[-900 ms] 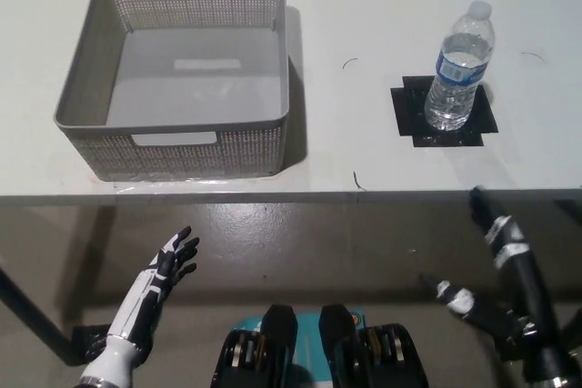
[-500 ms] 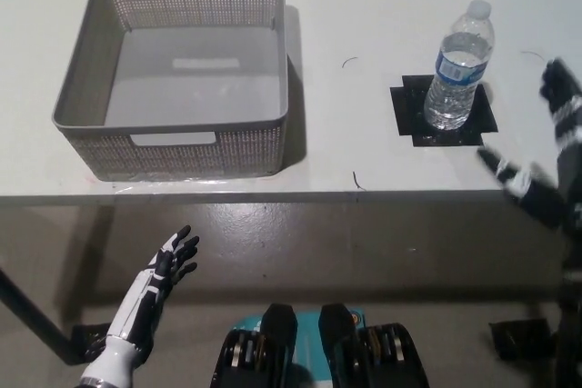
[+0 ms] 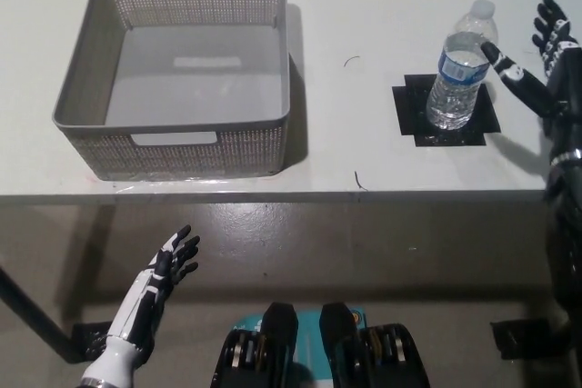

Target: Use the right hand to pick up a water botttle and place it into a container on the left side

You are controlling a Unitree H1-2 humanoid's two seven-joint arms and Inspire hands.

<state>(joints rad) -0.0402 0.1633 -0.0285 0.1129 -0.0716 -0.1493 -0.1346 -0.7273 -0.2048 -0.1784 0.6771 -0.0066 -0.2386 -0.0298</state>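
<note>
The black right robot hand is raised at the far right on its black arm, fingers spread apart and holding nothing. The white left robot hand rests low at lower left, fingers extended and apart.

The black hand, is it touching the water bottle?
Cannot tell. In the head view, the open right hand reaches one fingertip to the water bottle's edge, but overlap hides any gap.

A white table above a grey-brown floor.
A square of black tape lies on the tabletop towards the right, with small dark marks nearby.
</note>
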